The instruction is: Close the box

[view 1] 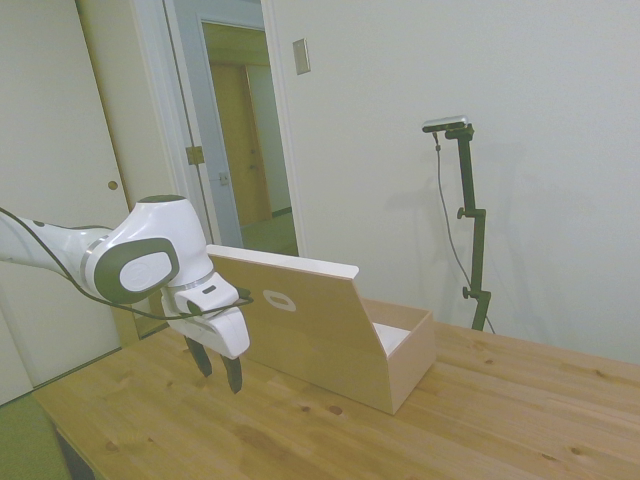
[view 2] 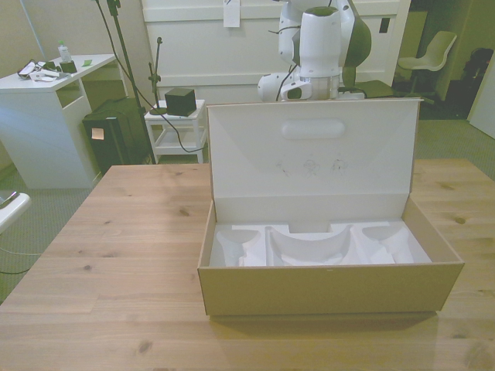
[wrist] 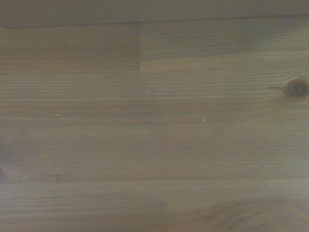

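The box (view 2: pixel 329 290) lies open on the wooden table, a long tan box with a moulded whitish inside. Its broad lid (view 2: pixel 309 166) stands upright at the far side, with the oval handle hole (view 2: pixel 312 129) near its top. In the side view the lid (view 1: pixel 320 330) leans slightly toward the arm. My gripper (view 1: pixel 221 380) hangs just outside the lid, fingers pointing down close above the table, open and holding nothing. In the front view the lid hides the gripper, and only the arm's wrist (view 2: pixel 305 77) shows above it. The wrist view shows bare table planks.
The table (view 1: pixel 480 420) stretches around the box. Beyond the table in the front view stand a white desk (view 2: pixel 46 85), a white trolley carrying a black cube (view 2: pixel 179 100), a dark bin (view 2: pixel 116 139) and a chair (view 2: pixel 433 54). An open doorway (view 1: pixel 240 140) lies behind the arm.
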`<state>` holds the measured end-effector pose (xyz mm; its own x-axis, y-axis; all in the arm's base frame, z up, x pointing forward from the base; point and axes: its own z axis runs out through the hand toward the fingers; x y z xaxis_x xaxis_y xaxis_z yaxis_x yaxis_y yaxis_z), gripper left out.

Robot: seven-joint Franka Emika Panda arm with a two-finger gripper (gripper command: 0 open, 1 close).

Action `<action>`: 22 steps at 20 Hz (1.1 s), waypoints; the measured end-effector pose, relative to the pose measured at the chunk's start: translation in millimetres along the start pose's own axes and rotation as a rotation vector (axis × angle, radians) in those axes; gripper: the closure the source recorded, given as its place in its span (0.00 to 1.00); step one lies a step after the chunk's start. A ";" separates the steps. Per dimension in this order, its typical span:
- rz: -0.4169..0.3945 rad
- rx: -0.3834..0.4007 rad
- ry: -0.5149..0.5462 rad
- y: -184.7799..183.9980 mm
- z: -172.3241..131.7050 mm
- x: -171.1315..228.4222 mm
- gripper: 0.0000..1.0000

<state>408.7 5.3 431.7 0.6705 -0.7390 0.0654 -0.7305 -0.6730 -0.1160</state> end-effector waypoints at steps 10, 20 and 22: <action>0.031 0.033 0.053 16.9 -30.0 13.5 0.00; 0.129 0.159 0.181 37.9 -117.7 67.8 0.00; 0.159 0.207 0.239 39.2 -128.8 89.8 0.00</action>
<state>423.6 -91.4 560.7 0.4831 -0.8369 0.2574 -0.7654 -0.5464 -0.3400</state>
